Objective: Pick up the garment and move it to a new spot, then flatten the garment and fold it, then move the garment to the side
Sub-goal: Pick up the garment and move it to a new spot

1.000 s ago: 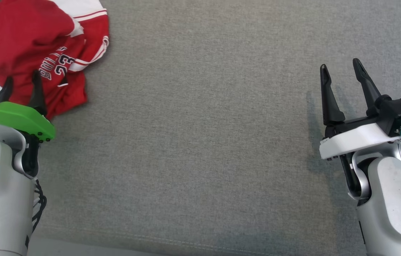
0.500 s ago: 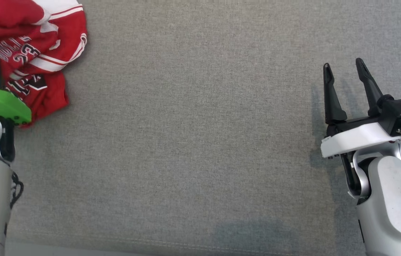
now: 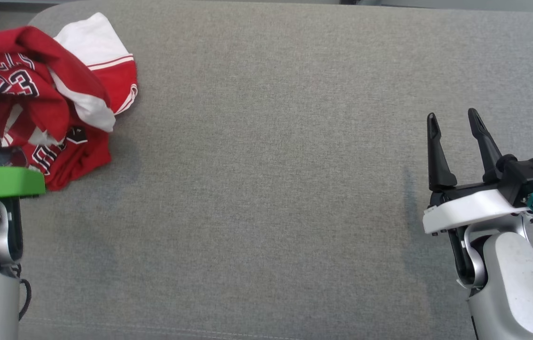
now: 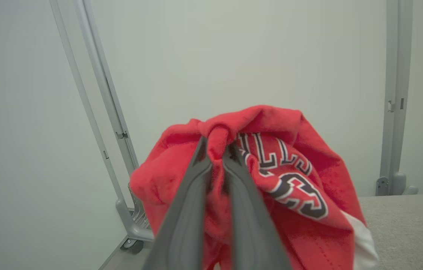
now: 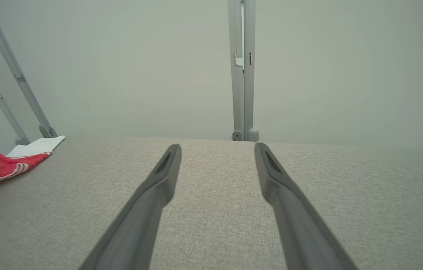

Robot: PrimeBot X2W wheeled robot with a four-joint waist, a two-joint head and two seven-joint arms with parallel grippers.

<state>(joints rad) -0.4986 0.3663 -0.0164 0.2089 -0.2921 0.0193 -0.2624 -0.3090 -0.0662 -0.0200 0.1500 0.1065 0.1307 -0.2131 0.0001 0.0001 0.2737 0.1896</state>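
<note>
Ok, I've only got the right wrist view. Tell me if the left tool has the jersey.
Observer: Yes. The left wrist view shows the left tool shut on a bunched fold of the jersey.
Operator: Read me its print.
Observer: Head view: number 23, on a red fold.
Operator: Give me its spot.
Observer: Head view: heaped, not flat, at the far left corner of the surface.
</note>
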